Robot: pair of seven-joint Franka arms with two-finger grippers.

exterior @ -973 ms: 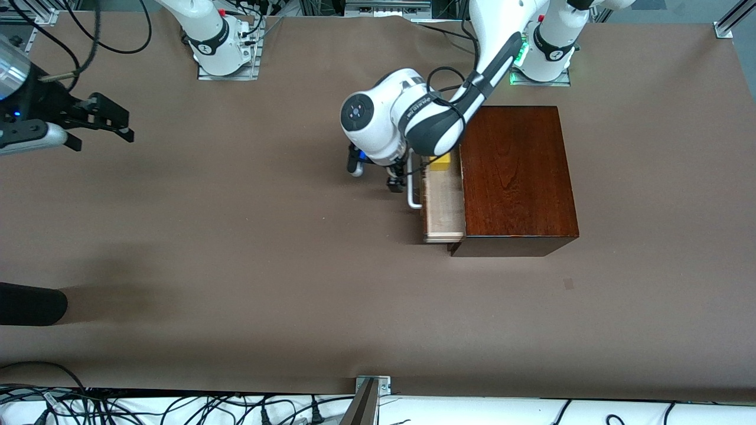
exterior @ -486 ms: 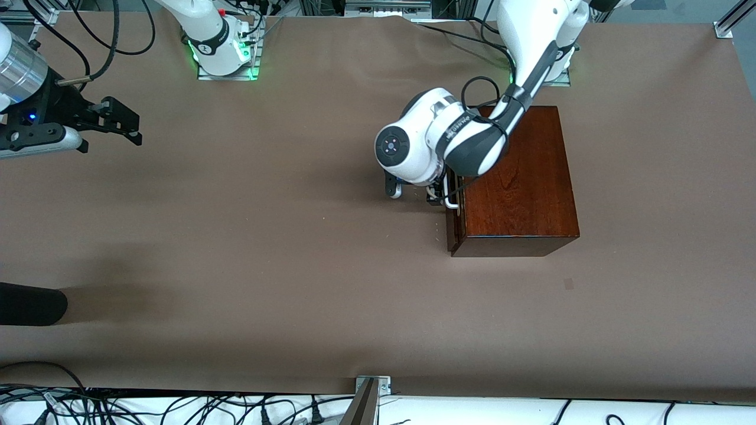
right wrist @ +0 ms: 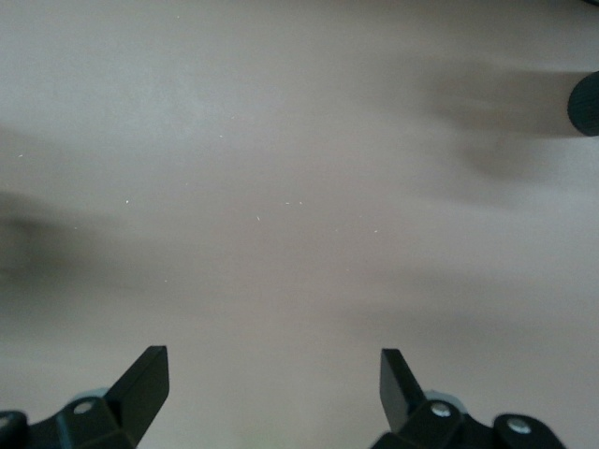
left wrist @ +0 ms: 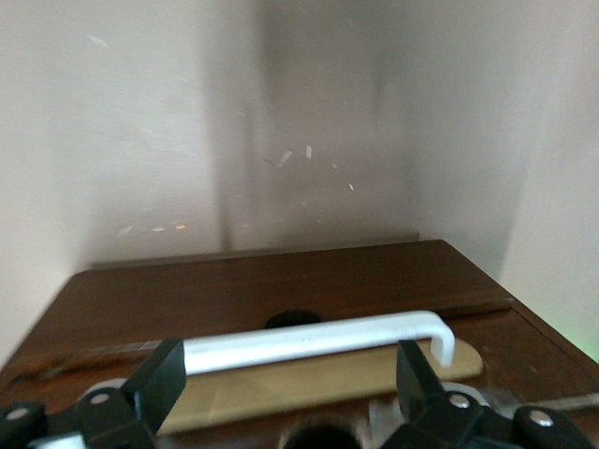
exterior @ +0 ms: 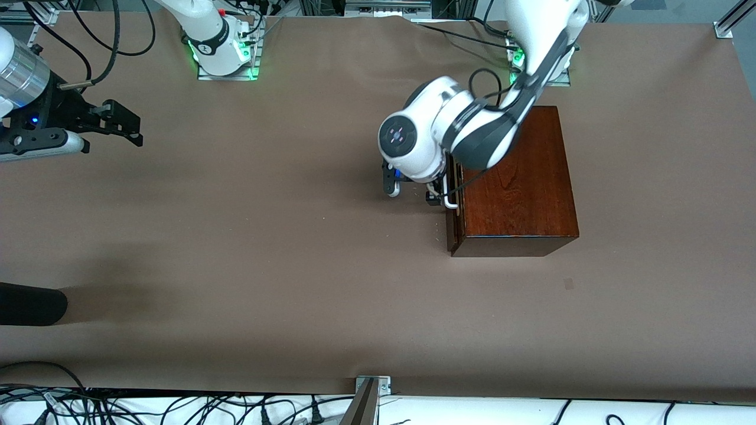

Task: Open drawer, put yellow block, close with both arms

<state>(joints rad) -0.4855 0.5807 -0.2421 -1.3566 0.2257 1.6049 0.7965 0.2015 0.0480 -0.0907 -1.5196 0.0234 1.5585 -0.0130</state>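
The dark mahogany box (exterior: 514, 183) stands toward the left arm's end of the table. Its drawer is shut, the reddish-brown front (exterior: 453, 227) flush with the box. The white bar handle (exterior: 452, 203) also shows in the left wrist view (left wrist: 309, 339). My left gripper (exterior: 434, 198) is open right in front of the drawer, the handle lying between its spread fingers (left wrist: 164, 374). The yellow block is hidden. My right gripper (exterior: 133, 131) is open and empty over bare table at the right arm's end; its wrist view (right wrist: 271, 374) shows brown table and a black rounded object.
A black rounded object (exterior: 29, 304) juts over the table at the right arm's end, nearer the front camera; it also shows in the right wrist view (right wrist: 585, 103). Cables and a metal bracket (exterior: 372, 383) line the near edge.
One second ago the drawer stood open with the yellow block in it. My left gripper pushed it shut, and the block went out of sight. The right gripper shifted slightly.
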